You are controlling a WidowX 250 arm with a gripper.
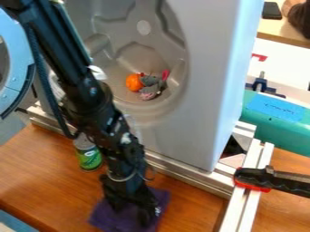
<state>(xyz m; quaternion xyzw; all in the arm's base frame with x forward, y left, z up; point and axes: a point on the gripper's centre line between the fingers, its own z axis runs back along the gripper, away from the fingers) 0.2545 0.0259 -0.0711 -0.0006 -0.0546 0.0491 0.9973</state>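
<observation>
The black gripper hangs low at the bottom centre, directly over a purple cloth on the wooden table; whether it touches the cloth is hard to tell. Behind the arm, to the left, a green can stands on the table. Inside the grey drum of a toy washing machine lie an orange ball and a grey plush toy with a pink part beside it.
A metal rail frame runs along the machine's base, with a black and red clamp at the right. The round blue door is swung out at the left. A teal box stands behind the frame.
</observation>
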